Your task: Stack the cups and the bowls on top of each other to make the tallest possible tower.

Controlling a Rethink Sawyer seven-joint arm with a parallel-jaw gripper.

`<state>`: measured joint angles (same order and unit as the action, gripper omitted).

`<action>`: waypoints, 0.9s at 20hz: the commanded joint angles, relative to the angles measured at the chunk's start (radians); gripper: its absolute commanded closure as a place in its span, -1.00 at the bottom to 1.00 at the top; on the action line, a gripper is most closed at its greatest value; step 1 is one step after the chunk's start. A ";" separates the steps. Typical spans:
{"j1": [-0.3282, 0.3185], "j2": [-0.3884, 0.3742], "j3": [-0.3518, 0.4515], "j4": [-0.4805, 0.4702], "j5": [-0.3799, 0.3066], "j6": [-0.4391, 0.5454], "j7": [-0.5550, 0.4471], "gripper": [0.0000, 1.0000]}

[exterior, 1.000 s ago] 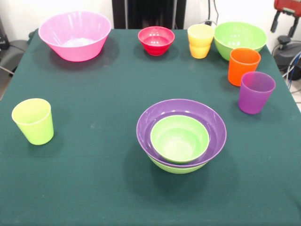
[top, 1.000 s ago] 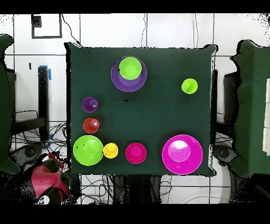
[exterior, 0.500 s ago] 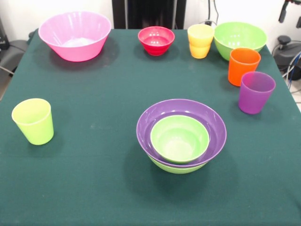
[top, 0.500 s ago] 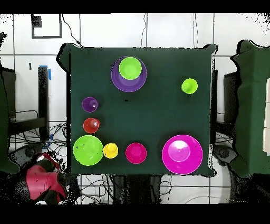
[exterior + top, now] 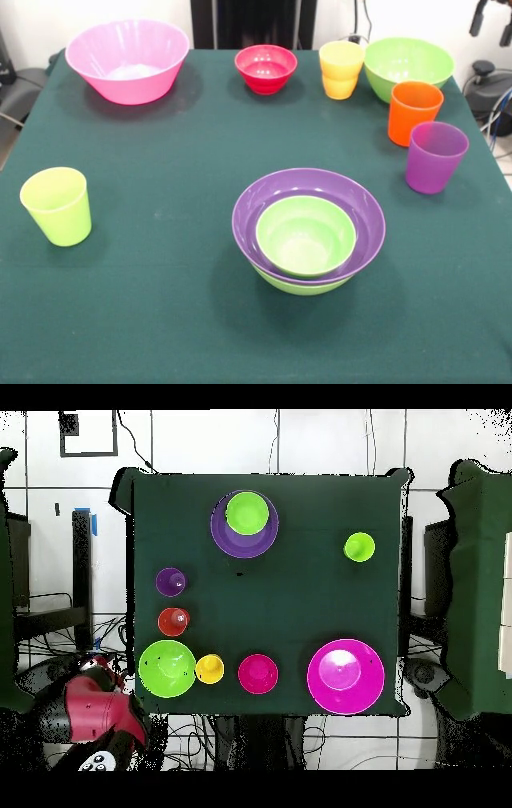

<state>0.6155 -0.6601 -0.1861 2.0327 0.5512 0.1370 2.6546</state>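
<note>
Near the table's middle stands the tower: a small lime green bowl (image 5: 306,236) (image 5: 246,513) nested in the wide purple bowl (image 5: 308,180) (image 5: 225,539), which rests in another lime green bowl (image 5: 300,286). A pink bowl (image 5: 128,60) (image 5: 345,676), a red bowl (image 5: 266,68) (image 5: 258,673) and a large lime bowl (image 5: 408,66) (image 5: 167,668) sit along the far edge. The yellow-orange cup (image 5: 341,70), orange cup (image 5: 414,112) and purple cup (image 5: 434,156) stand at the right, and the lime cup (image 5: 56,206) alone at the left. My gripper (image 5: 494,22) shows only as dark tips at the top right corner, holding nothing visible.
In the overhead view the red arm (image 5: 95,719) hangs off the table's corner, beside the large lime bowl. Cables and a dark stand (image 5: 488,88) lie past the table's right edge. A wide stretch of green cloth (image 5: 160,144) separates the lime cup from the tower.
The arm's red part has left the front view's top right corner, so only dark tips remain. In the overhead view the arm has shifted slightly beside the table corner. No cup or bowl moved.
</note>
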 commanded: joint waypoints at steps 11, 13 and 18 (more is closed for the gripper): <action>-0.240 0.022 0.170 0.053 -0.240 -0.054 -0.015 -1.00; -0.249 0.026 0.172 0.051 -0.259 -0.059 -0.003 -1.00; -0.258 0.056 0.172 0.030 -0.294 -0.077 0.016 -1.00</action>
<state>0.3775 -0.6619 -0.1343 2.0340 0.3389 0.1177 2.6546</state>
